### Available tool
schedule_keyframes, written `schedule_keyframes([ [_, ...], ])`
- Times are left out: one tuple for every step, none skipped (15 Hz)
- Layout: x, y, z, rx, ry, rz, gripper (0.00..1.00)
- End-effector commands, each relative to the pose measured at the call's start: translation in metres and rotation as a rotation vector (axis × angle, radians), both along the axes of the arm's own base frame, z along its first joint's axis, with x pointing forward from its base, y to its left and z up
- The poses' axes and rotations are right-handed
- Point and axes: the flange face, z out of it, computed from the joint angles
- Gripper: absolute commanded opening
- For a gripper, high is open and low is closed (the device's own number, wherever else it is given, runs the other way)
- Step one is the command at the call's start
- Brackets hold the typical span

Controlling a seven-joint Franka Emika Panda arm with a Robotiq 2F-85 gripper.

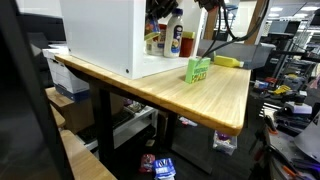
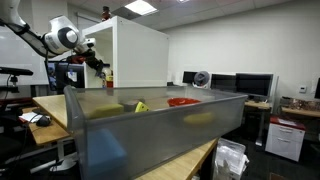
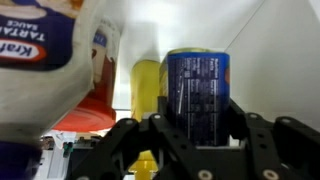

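In the wrist view my gripper [image 3: 193, 114] is shut on a blue-labelled can [image 3: 197, 85] with a yellow rim, one finger pressed to each side of it. The can is held up off the floor inside a white cabinet [image 1: 100, 35]. Left of it are a yellow bottle [image 3: 147, 85] and, very close to the camera, a large white Kraft tartar sauce bottle [image 3: 45, 60]. In an exterior view the arm reaches the cabinet's open side, with the gripper [image 2: 100, 68] among the bottles [image 1: 165, 40].
The cabinet sits on a wooden table [image 1: 215, 105]. A green box [image 1: 198, 70] and a yellow object [image 1: 228, 61] lie on the table beside it. A big grey bin [image 2: 150, 130] fills the foreground of an exterior view. Office clutter surrounds the table.
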Motion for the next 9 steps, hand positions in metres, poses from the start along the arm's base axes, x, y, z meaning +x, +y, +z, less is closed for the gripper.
schedule_keyframes([
  [-0.007, 0.001, -0.01, -0.01, 0.014, 0.028, 0.3],
  [-0.007, 0.001, -0.014, -0.015, 0.02, 0.028, 0.3],
  [-0.008, 0.0, -0.016, -0.018, 0.018, 0.023, 0.3],
  [-0.009, -0.004, -0.017, -0.024, 0.012, 0.016, 0.3],
  [-0.008, -0.005, -0.021, -0.022, 0.028, 0.013, 0.3],
  [-0.009, -0.004, -0.022, -0.022, 0.034, 0.01, 0.3],
  [-0.009, -0.005, -0.024, -0.022, 0.041, 0.009, 0.3],
  [-0.009, -0.005, -0.027, -0.025, 0.047, 0.009, 0.3],
  [-0.009, -0.004, -0.029, -0.022, 0.055, 0.011, 0.3],
])
